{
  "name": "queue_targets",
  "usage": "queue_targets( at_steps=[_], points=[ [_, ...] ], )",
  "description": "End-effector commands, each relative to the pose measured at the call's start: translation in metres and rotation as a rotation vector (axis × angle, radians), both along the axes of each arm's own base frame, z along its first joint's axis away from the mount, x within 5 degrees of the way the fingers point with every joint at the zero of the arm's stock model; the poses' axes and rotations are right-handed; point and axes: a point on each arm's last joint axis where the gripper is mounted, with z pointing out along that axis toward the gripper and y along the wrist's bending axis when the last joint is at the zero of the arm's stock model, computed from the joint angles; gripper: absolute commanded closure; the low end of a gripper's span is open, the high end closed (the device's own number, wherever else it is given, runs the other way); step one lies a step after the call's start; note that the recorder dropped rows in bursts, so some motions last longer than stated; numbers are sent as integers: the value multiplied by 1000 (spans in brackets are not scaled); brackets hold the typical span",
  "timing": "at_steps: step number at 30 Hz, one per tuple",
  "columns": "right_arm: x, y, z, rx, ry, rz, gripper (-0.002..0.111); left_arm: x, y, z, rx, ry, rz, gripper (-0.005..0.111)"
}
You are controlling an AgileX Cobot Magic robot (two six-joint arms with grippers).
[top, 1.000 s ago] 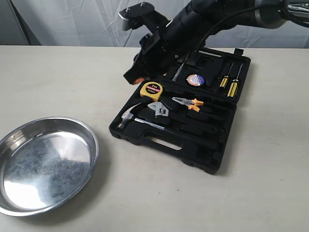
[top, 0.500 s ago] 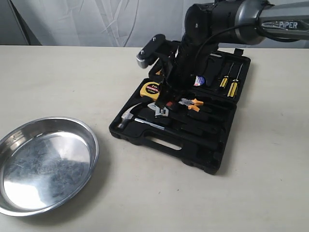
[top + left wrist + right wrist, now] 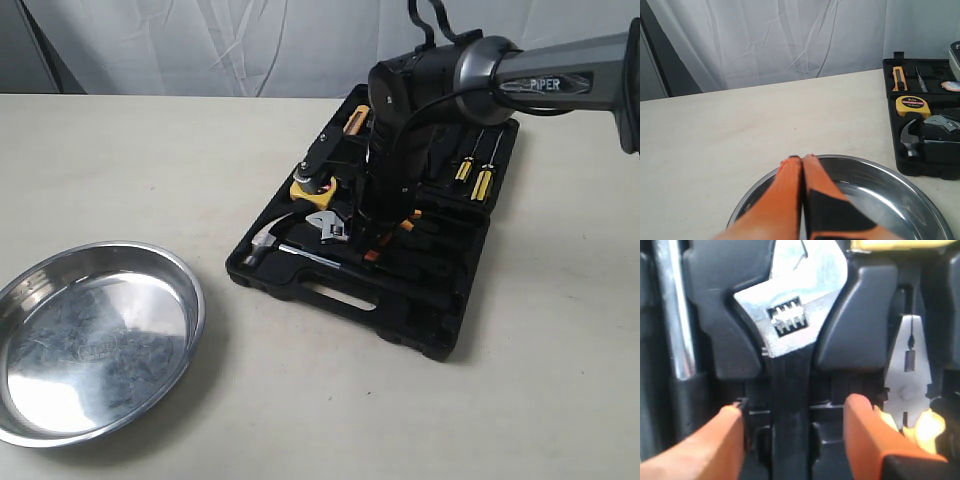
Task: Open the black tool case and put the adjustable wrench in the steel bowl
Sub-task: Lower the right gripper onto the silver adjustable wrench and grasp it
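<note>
The black tool case (image 3: 440, 330) lies open on the table. In its tray rests the adjustable wrench (image 3: 328, 226), silver head and black handle (image 3: 790, 425), also showing in the left wrist view (image 3: 943, 123). My right gripper (image 3: 796, 412) is open and low over the tray, one orange finger (image 3: 715, 440) on each side of the wrench handle, not closed on it. In the exterior view that gripper (image 3: 372, 245) points down into the case. The steel bowl (image 3: 92, 340) stands at the front left. My left gripper (image 3: 801, 159) is shut and points nearly level, short of the bowl and higher than it, holding nothing.
In the case lie a hammer (image 3: 262, 242), a yellow tape measure (image 3: 912, 105), orange-handled pliers (image 3: 910, 370) right beside the wrench, and yellow-handled screwdrivers (image 3: 478, 170) in the lid. A white curtain hangs behind the table.
The right arm has swung down from above the lid into the tray, so its open fingers now straddle the wrench handle. Left gripper and bowl have not moved.
</note>
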Motion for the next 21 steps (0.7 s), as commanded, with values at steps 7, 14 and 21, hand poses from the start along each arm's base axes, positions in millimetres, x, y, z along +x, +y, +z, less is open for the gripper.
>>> queue_targets(
  at_steps=[7,14,21],
  points=[
    [4,0,-25,-12,8,3,55,0,0,-1,-1,-7,-5,106],
    [2,-1,-29,-28,38,-2,105,0,0,-1,-1,-7,-5,106],
    [3,-1,-17,-12,12,-11,108,0,0,-1,-1,-7,-5,106]
  ],
)
